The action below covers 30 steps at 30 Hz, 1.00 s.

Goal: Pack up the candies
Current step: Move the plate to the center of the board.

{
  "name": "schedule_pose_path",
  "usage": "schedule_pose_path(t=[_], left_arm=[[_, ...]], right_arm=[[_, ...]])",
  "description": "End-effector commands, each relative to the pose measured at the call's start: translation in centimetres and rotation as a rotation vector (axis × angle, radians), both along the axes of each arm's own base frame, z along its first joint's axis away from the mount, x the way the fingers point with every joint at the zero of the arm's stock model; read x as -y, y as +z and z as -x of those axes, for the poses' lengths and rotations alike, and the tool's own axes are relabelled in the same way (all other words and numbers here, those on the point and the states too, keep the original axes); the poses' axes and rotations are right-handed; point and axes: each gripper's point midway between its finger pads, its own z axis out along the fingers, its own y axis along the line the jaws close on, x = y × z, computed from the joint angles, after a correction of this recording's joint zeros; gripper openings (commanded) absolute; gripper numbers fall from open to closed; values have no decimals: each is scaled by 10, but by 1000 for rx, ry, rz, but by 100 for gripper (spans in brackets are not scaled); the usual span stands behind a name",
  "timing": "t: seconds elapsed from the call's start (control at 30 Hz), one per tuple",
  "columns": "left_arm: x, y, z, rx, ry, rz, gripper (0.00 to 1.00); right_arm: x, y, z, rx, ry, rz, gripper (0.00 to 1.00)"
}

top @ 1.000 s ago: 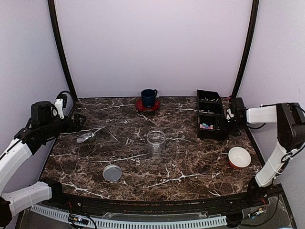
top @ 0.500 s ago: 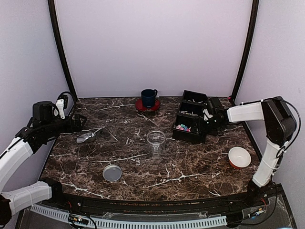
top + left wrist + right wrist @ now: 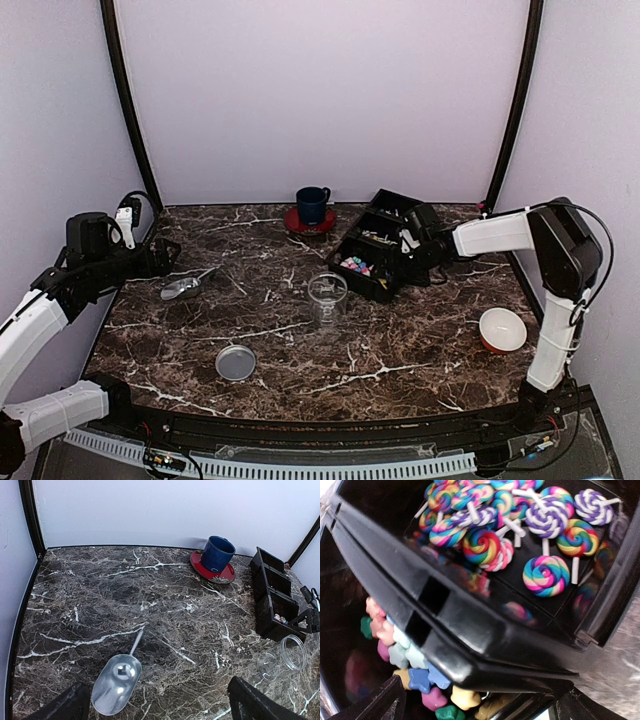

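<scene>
The candies (image 3: 353, 266) lie in the near compartment of a black three-part tray (image 3: 392, 205). The right wrist view shows them as small pastel star pieces (image 3: 415, 672), with swirl lollipops (image 3: 495, 530) in the compartment beside them. My right gripper (image 3: 408, 245) is open at the tray's side wall (image 3: 470, 625), its own jaws at the bottom of the right wrist view (image 3: 485, 700). The clear jar (image 3: 327, 298) stands open just left of the tray and also shows in the left wrist view (image 3: 287, 655). My left gripper (image 3: 165, 255) is open and empty above a metal scoop (image 3: 116, 682).
The scoop (image 3: 183, 288) lies at the left. A round metal lid (image 3: 236, 362) lies near the front. A blue cup (image 3: 312, 205) on a red saucer stands at the back. A white bowl (image 3: 502, 328) sits at the front right.
My right gripper has dragged the black tray from the right edge leftward and turned it, so its near end now sits beside the jar. The left arm has barely moved.
</scene>
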Motion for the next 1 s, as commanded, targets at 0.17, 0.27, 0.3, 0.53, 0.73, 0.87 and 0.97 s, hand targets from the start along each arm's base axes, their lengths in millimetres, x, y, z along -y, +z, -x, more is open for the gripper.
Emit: schedule_pose_path(t=[0.17, 0.27, 0.3, 0.53, 0.73, 0.87, 0.97], left_arm=[[-2, -1, 2, -1, 6, 4, 99], [-2, -2, 2, -3, 6, 4, 99], [-2, -2, 2, -3, 7, 3, 99], [-2, -2, 2, -4, 7, -3, 99], [-1, -3, 1, -7, 1, -2, 99], [-1, -3, 1, -11, -2, -1, 99], [0, -4, 1, -15, -8, -1, 99]], right_arm=[[-68, 16, -10, 54, 96, -108, 98], [-83, 16, -10, 53, 115, -121, 98], [-90, 17, -9, 55, 127, -127, 98], [-103, 45, -2, 100, 179, -120, 98], [-75, 87, -7, 205, 198, 26, 98], [-49, 100, -16, 260, 239, 179, 98], [-24, 111, -34, 314, 233, 273, 98]])
